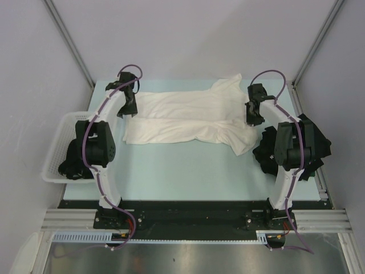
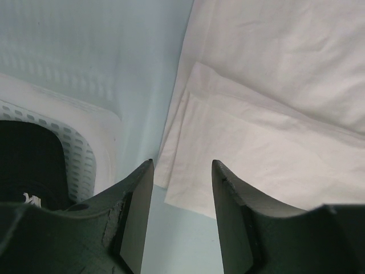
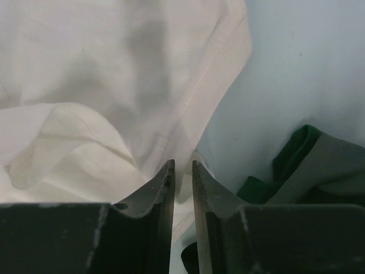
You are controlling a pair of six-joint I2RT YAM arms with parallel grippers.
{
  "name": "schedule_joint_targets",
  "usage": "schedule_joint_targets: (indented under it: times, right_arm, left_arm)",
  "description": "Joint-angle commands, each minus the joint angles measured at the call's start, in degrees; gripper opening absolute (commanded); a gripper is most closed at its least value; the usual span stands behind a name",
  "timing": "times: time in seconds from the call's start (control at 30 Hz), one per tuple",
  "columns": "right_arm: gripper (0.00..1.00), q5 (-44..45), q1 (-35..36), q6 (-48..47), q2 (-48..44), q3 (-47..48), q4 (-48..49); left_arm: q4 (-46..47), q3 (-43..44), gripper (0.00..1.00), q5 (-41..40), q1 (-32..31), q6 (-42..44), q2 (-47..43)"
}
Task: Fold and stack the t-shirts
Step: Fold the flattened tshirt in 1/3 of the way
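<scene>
The pale blue table [image 1: 188,171] is carrying a cream-white t-shirt [image 1: 188,117], which is lying flat across its far middle with the sleeves toward the right. A heap of black t-shirts [image 1: 319,142] is sitting bunched at the right edge, and a white mesh basket [image 1: 64,123] holding dark cloth is sitting at the left. The left gripper [image 2: 182,165] is hovering at the shirt's left hem, jaws apart and holding nothing. The right gripper [image 3: 182,164] is hanging over the shirt's right edge with only a slit showing between its jaws, and I cannot tell whether they are pinching cloth.
</scene>
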Motion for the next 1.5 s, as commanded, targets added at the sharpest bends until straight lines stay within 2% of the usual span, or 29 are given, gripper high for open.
schedule_joint_targets:
  times: [0.0,0.4,0.63,0.93,1.17,1.47]
  right_arm:
    - [0.24,-0.2,-0.4,0.8,-5.0,1.9,-2.4]
    - [0.25,-1.7,-0.3,1.0,-7.0,1.9,-3.7]
    - [0.26,-3.2,2.3,2.3,-7.9,1.7,-3.4]
    - [0.26,-1.8,5.1,1.8,-6.5,1.1,-3.2]
    - [0.28,-0.6,4.6,-0.5,-5.1,0.4,-0.8]
    - [0.31,-3.6,3.0,-0.9,-0.8,0.8,1.6]
  left_arm:
    - [0.1,0.0,0.5,1.0,-0.7,-0.5,-3.8]
    - [0.4,-1.2,0.5,1.2,-1.1,-0.4,-4.7]
    - [0.5,-2.2,0.5,1.2,-1.1,-0.3,-5.2]
    - [0.8,-3.3,0.51,0.6,-1.1,0.3,-5.8]
    - [1.2,-4.6,0.5,0.6,-1.1,0.3,-6.4]
    - [0.9,-4.4,0.51,0.5,-1.1,0.2,-6.4]
